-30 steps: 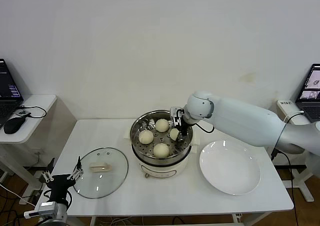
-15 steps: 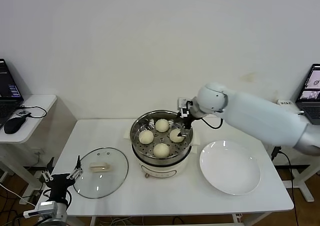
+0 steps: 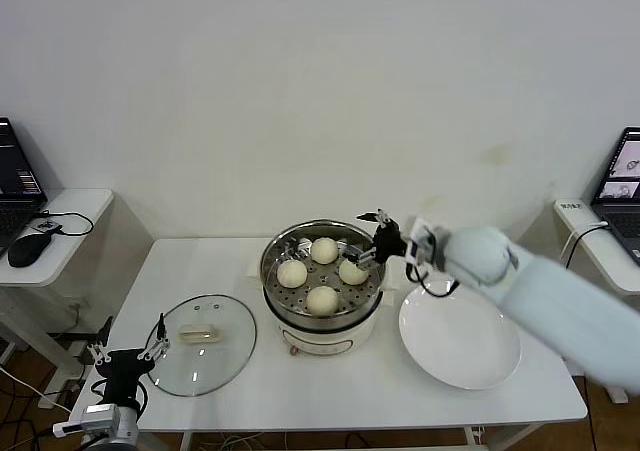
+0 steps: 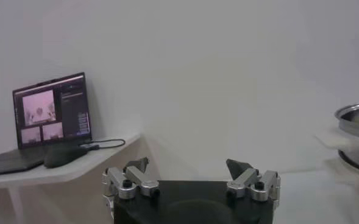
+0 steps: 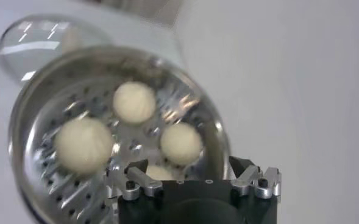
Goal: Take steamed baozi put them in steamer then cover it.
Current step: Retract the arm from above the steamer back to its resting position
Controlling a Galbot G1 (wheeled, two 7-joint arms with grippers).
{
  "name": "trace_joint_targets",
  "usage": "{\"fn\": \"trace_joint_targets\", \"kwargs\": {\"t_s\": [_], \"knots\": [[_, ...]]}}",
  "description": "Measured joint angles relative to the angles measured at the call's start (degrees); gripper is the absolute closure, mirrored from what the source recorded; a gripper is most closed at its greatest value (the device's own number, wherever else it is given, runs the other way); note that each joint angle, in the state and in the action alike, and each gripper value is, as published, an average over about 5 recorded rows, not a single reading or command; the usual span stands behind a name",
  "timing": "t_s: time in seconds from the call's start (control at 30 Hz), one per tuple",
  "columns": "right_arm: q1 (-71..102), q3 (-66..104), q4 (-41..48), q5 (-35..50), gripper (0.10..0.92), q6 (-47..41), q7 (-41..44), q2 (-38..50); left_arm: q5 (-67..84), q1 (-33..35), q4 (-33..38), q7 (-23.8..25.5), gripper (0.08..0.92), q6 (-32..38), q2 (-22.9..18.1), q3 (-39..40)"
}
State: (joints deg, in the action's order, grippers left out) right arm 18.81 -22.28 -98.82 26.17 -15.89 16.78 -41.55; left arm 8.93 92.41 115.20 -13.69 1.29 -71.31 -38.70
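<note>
Several cream-white baozi (image 3: 323, 250) lie in the steel steamer (image 3: 272, 281) at the middle of the table; in the right wrist view these baozi (image 5: 83, 145) rest on the perforated basket (image 5: 33, 122). My right gripper (image 3: 358, 239) hangs open and empty above the steamer's right side, and the same gripper (image 5: 188, 165) holds nothing between its fingers. The glass cover (image 3: 225, 356) with its cream handle (image 3: 198, 333) lies flat on the table left of the steamer. My left gripper (image 3: 128, 351) stays parked open off the table's front left corner, shown empty in its own view (image 4: 187, 165).
A white plate (image 3: 460, 333) lies to the right of the steamer. Side tables with laptops (image 3: 18, 176) stand at both sides, the left one with a mouse (image 3: 24, 251). The left wrist view shows a laptop (image 4: 51, 115) and the steamer's edge (image 4: 357, 131).
My right gripper opened, left the baozi at the basket's right side and rose above it. The left arm stayed put.
</note>
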Motion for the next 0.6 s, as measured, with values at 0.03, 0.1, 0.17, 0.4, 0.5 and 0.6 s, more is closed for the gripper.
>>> {"fn": "trace_joint_targets", "kwargs": {"t_s": [0.03,0.1,0.17,0.4,0.5,0.6], "knots": [[3.6,3.2,-0.4,-0.7,0.203,1.8,-1.0,-0.5,-0.4,-0.1,-0.1,-0.1,0.177,0.1,-0.1,0.1],[10.9,9.9,-1.1,-2.5,0.202,5.4,-2.5,-2.0,-1.3,-0.3,-0.5,-0.3,0.177,0.2,-0.2,0.4],[17.7,16.2,-1.6,-4.4,0.202,8.8,-3.6,-4.0,-2.6,-0.5,-0.9,-0.5,0.177,0.2,-0.3,0.7],[37.5,36.4,-3.5,-9.0,0.202,17.4,-5.4,-13.0,-12.3,-0.7,-3.1,-0.2,0.177,0.4,0.0,1.0],[44.4,44.0,-4.7,-10.0,0.203,19.1,-5.8,-17.0,-18.3,-0.4,-4.1,0.0,0.177,0.9,0.5,0.7],[50.5,50.7,-6.1,-10.5,0.203,20.1,-6.3,-20.6,-24.9,0.0,-5.1,0.1,0.177,1.8,1.2,0.2]]}}
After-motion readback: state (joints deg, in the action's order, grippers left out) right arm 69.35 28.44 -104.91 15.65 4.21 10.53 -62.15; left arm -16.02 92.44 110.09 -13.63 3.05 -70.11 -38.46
